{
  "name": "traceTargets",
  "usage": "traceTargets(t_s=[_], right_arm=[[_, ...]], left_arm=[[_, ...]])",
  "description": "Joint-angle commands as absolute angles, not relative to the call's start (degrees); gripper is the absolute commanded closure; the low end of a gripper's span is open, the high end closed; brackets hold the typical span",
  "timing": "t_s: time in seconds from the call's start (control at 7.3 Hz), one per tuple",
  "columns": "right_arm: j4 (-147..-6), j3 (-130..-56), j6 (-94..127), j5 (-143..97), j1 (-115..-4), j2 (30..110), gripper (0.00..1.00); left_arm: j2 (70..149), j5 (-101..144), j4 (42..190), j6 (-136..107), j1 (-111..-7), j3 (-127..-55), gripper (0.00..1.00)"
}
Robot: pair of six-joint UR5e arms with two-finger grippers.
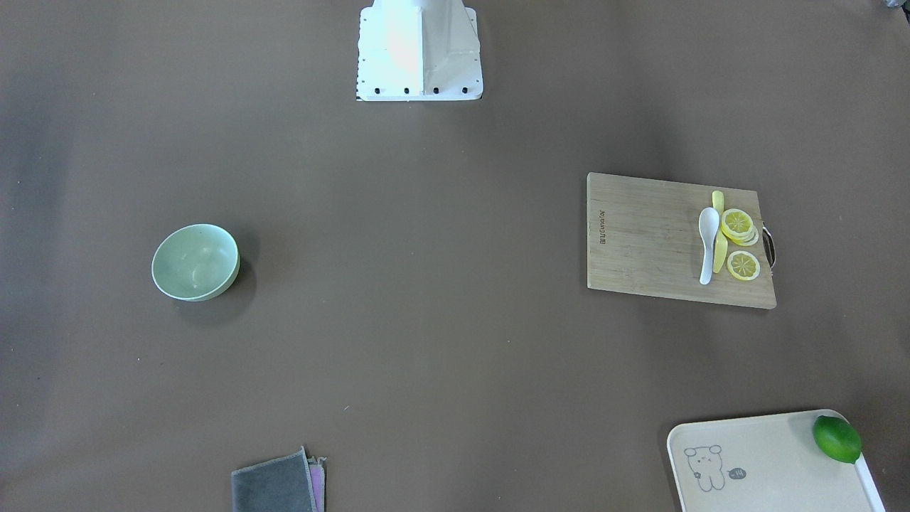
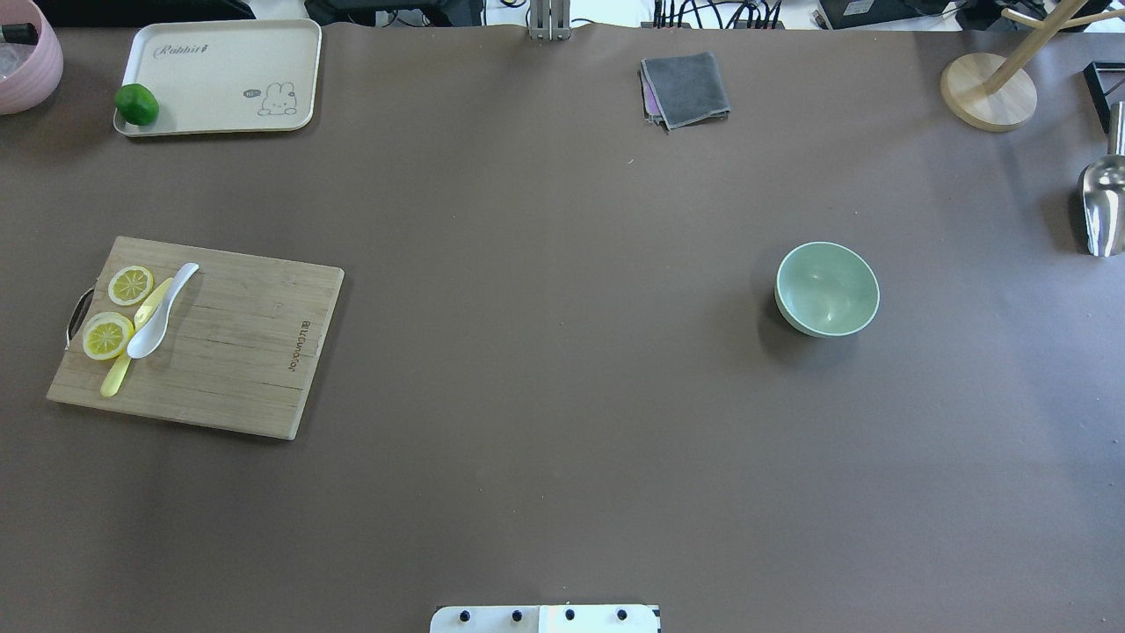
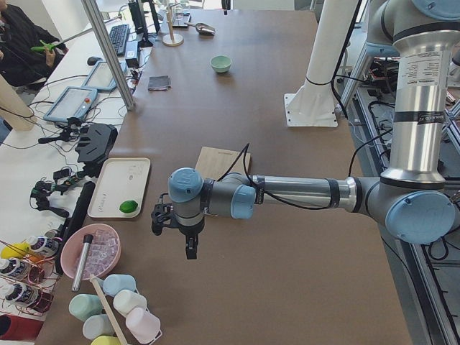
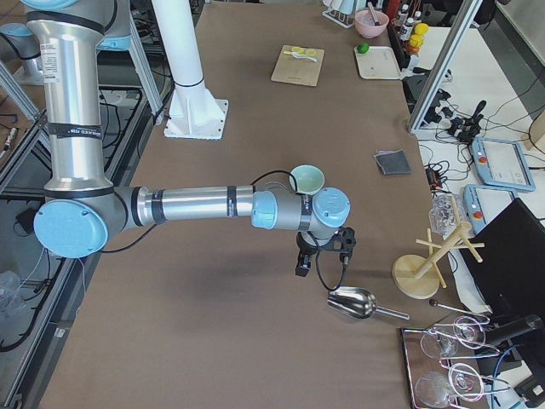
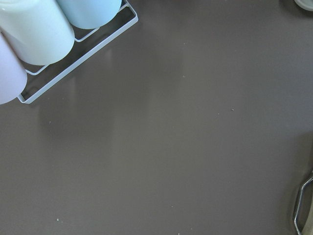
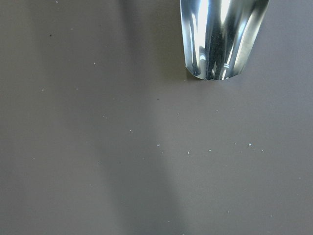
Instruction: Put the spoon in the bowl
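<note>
The white spoon (image 1: 707, 243) lies on a wooden cutting board (image 1: 647, 242) at my left, partly over a yellow knife (image 1: 720, 250) and next to lemon slices (image 1: 737, 225). It also shows in the overhead view (image 2: 163, 308). The mint-green bowl (image 2: 826, 288) stands upright and empty at my right, also in the front view (image 1: 195, 262). My left gripper (image 3: 191, 250) hangs over the table's left end, beyond the board. My right gripper (image 4: 303, 264) hangs past the bowl (image 4: 306, 179) near a metal scoop (image 4: 353, 302). Both are open.
A cream tray (image 2: 220, 70) with a lime (image 2: 136, 104) sits far left. A grey cloth (image 2: 685, 88) lies at the far edge. A wooden stand (image 2: 989, 92) and the scoop (image 2: 1103, 207) are at the right end. Pastel cups (image 5: 34, 29) stand below the left wrist.
</note>
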State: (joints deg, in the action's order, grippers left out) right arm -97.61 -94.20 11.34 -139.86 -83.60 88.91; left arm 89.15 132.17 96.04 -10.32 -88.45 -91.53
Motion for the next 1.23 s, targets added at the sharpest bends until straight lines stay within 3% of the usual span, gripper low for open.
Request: traceTargets(t_s=[0.0,0.55,0.82,1.1], right_arm=[[-97.4,-94.3,11.4,-137.0,-78.9,85.3,0.00],[-95.3,-100.5,31.1,-134.3,-64.0,75.8,0.00],[-79.1,-97.5,39.9,-131.9,-56.5,76.1,0.00],[-73.8,-96.2,46.1,-128.2,-53.2,77.3,0.00]], left_arm=[[89.2,132.2,98.6,-10.7,-88.3,-91.3,0.02],[89.9,132.3,98.8,-10.7,-88.2,-91.8,0.02],[90.2,132.3,98.7,-10.7,-88.1,-91.1,0.02],[91.6,132.3,98.6,-10.7,-88.0,-89.5,0.02]])
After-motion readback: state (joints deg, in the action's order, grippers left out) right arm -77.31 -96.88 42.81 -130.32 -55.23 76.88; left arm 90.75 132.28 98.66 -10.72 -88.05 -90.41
